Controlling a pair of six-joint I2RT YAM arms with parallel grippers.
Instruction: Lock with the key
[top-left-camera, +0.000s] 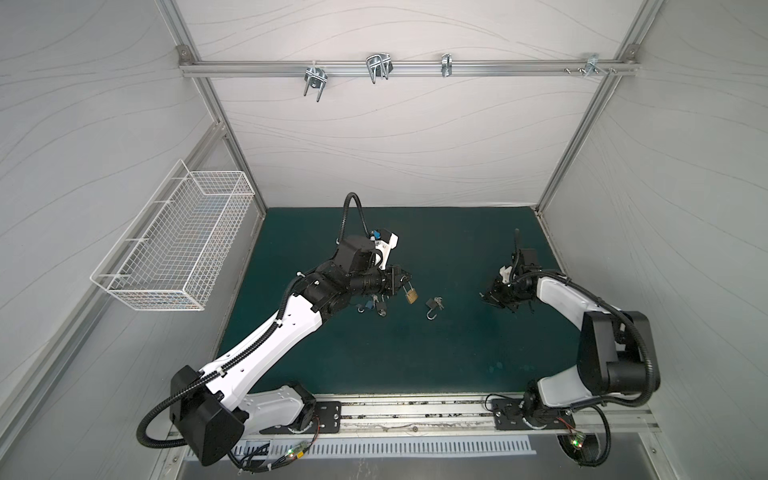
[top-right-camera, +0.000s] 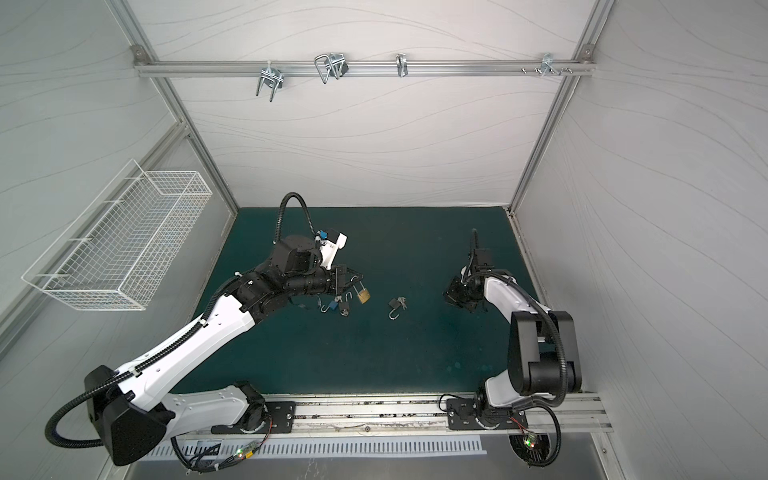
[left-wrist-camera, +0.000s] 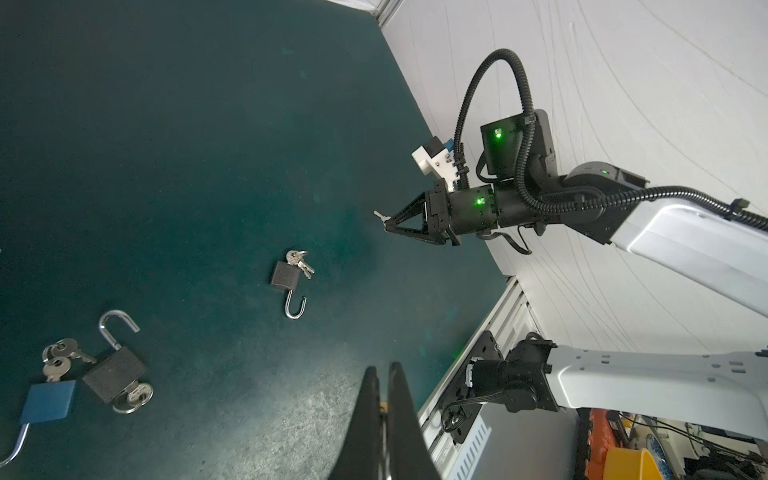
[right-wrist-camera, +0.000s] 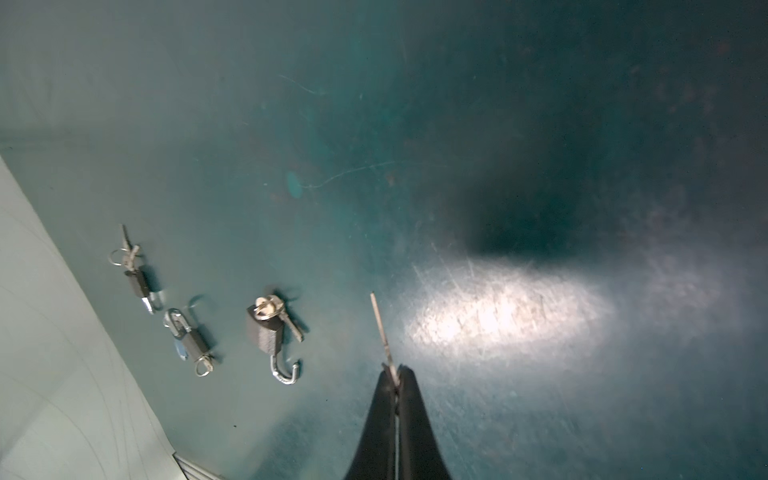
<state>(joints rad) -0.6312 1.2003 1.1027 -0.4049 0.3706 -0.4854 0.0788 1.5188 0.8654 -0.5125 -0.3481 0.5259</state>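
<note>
On the dark green counter (top-left-camera: 415, 365), toward its left edge and partly under the left arm, a blue square padlock (left-wrist-camera: 48, 401) and a black square padlock (left-wrist-camera: 114, 374) lie close together, shackles open, with silver keys beside them. Just right of them the left pincer (top-left-camera: 406, 279) is clamped on the shackle of a small brass padlock (top-left-camera: 411, 296), which hangs above the counter's middle. A dark grey padlock (left-wrist-camera: 284, 275) with an open shackle and a keyring lies at the middle. Nearer the right edge, the right pincer (right-wrist-camera: 398, 370) is clamped on a thin silver key (right-wrist-camera: 383, 328), blade jutting out, well apart from the brass padlock.
</note>
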